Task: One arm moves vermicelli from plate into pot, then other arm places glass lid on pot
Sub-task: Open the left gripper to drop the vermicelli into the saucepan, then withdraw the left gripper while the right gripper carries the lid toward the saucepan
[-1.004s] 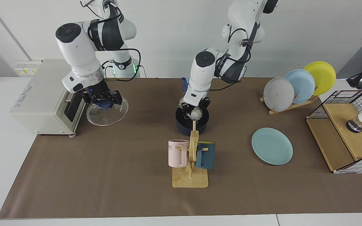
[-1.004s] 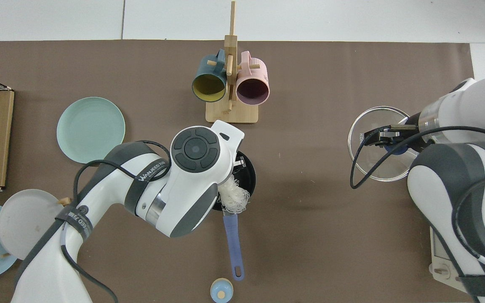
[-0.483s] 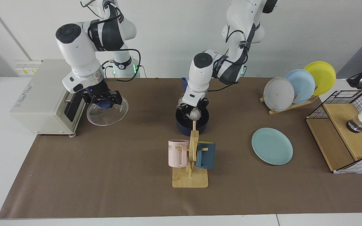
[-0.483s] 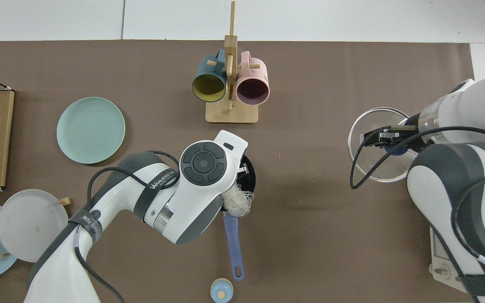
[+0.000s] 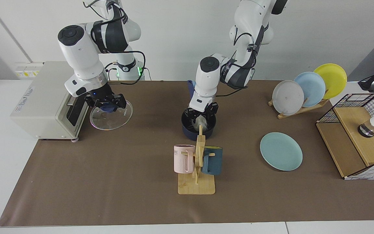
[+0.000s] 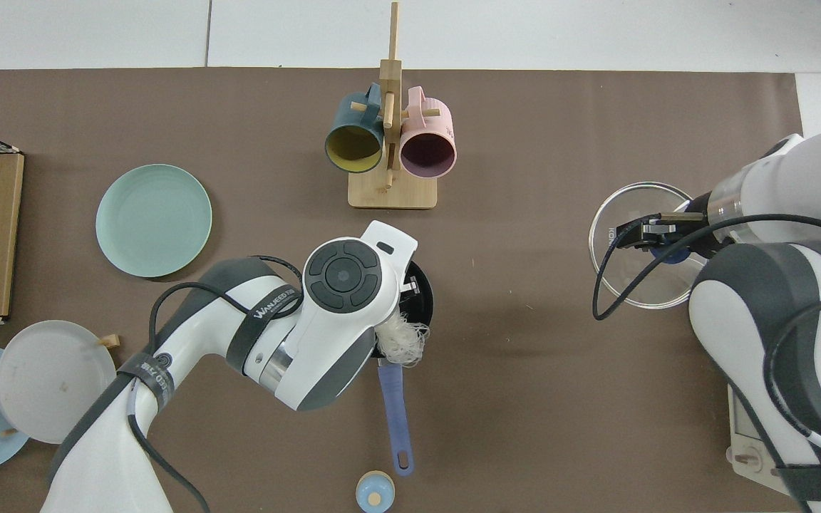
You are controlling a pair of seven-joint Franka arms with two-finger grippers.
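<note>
Facing view: my left pincer (image 5: 202, 114) sat low in the mouth of the pot (image 5: 198, 125), jaws opening to release the vermicelli (image 5: 201, 121), which hung just inside the rim. Risk as I judged it: loose threads could drape over the rim or cling to the fingers on release, dragging noodles back out when I lift. The plate (image 5: 281, 151) lay bare at 3 o'clock of the pot, well apart. My right pincer (image 5: 106, 104) was clamped on the blue knob of the glass lid (image 5: 110, 115), beside the toaster oven (image 5: 44, 99). The mug rack (image 5: 197, 162) stood just at 6 o'clock of the pot and hid part of its front, so I couldn't judge depth well there.

Top view: the left arm's wrist covered most of the pot (image 6: 421, 296); only the vermicelli (image 6: 402, 340) showed, spilling near the rim by the pot's handle (image 6: 393, 413). Threads seemed to overhang that edge, so a trapped strand under the lid looked likely. The glass lid (image 6: 638, 246) sat at 3 o'clock, far across the table (image 6: 524, 399). Left arm must clear before the lid comes over, otherwise the arms collide.
</note>
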